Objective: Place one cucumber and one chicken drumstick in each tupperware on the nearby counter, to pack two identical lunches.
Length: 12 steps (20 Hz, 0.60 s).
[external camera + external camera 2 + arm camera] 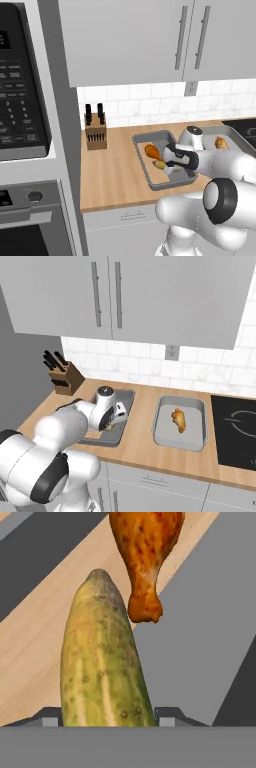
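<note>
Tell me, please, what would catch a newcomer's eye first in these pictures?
The white arm's claw hangs low over the left tupperware, with a cucumber between its tips beside an orange-brown chicken drumstick. The right tupperware holds a lone drumstick. A knife block stands by the wall.

We cannot see the cucumber's (102,662) near end, and the arm hides the tray's (150,140) right side.
</note>
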Motion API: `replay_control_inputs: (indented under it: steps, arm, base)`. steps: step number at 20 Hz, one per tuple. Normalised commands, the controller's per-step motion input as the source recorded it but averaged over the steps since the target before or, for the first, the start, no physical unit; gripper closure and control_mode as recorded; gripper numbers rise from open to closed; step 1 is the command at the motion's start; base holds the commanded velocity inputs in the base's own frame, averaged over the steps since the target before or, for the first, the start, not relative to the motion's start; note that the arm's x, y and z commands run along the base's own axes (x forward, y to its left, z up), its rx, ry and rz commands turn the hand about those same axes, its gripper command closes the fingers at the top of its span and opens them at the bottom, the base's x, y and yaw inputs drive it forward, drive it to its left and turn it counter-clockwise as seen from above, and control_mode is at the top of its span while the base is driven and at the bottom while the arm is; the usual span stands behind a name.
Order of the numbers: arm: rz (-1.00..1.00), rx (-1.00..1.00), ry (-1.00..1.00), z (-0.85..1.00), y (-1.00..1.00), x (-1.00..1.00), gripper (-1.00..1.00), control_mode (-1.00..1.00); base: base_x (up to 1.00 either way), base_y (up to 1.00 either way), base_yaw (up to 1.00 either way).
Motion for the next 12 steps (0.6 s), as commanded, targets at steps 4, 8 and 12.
replay_control_inputs:
  steps: [4, 8, 12]
  arm:
    - [0.00, -0.02, 0.00, -0.44, 0.14, 0.15, -1.00, -1.00]
    - [0.00, 0.00, -0.01, -0.02, 0.02, -0.09, -1.00, -1.00]
    - [0.00, 0.00, -0.14, 0.02, 0.00, -0.43, -1.00, -1.00]
  base:
    - [0.00, 0.00, 0.00]
    - [0.00, 0.00, 0.00]
    - [0.00, 0.00, 0.00]
